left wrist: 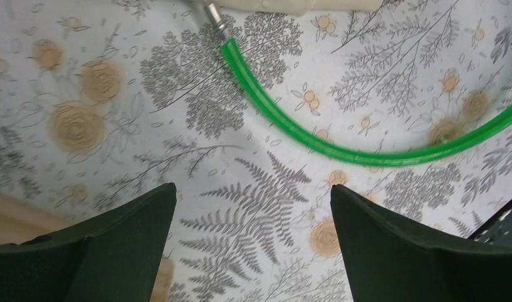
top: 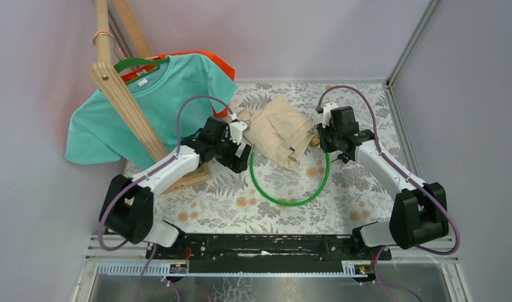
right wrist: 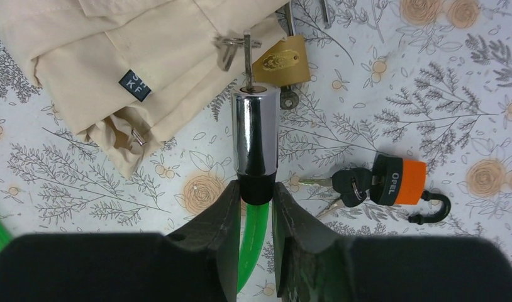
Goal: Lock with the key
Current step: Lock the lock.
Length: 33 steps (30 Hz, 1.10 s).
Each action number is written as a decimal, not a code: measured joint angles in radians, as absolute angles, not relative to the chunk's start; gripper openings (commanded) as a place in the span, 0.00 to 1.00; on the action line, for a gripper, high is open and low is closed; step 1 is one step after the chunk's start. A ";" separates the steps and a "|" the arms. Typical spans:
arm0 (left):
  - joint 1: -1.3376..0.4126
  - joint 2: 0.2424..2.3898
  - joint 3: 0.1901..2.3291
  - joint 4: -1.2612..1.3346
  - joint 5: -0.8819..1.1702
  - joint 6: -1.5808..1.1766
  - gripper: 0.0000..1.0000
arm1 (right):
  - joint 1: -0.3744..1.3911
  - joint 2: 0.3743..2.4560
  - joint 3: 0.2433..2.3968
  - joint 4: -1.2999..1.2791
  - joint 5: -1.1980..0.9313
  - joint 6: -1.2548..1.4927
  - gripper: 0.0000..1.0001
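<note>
A green cable lock [top: 291, 201] is held up in a loop over the flowered table. Its chrome lock head [right wrist: 255, 135] points away from me in the right wrist view, with a key [right wrist: 246, 53] and its ring stuck in the far end. My right gripper [right wrist: 255, 189] is shut on the black collar just behind the chrome head; from above the right gripper [top: 319, 141] sits at the loop's right end. The cable's bare metal pin [left wrist: 212, 11] is free at the edge of the cloth. My left gripper [left wrist: 253, 189] hovers open over the table near that pin, holding nothing.
A folded beige cloth [top: 275, 129] lies between the two grippers. A brass padlock [right wrist: 282, 61] rests just beyond the key. A small orange and black padlock with its keys lies to the right. A wooden rack with a teal shirt [top: 146, 107] stands at the back left.
</note>
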State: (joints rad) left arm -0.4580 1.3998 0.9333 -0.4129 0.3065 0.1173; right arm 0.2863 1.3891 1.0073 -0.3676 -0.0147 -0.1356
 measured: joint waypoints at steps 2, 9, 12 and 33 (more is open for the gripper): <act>-0.467 1.467 0.963 -0.405 0.315 0.072 0.99 | 0.286 1.389 0.986 -0.344 -0.015 -0.119 0.00; -0.500 1.626 0.986 -0.361 0.319 -0.023 0.92 | 0.286 1.389 0.942 -0.292 -0.017 -0.087 0.00; -0.511 1.658 0.986 -0.327 0.299 -0.045 0.87 | 0.286 1.389 0.942 -0.274 -0.021 -0.084 0.00; -0.538 1.776 0.980 -0.123 0.203 -0.114 0.40 | 0.264 1.390 0.925 -0.236 -0.080 -0.085 0.00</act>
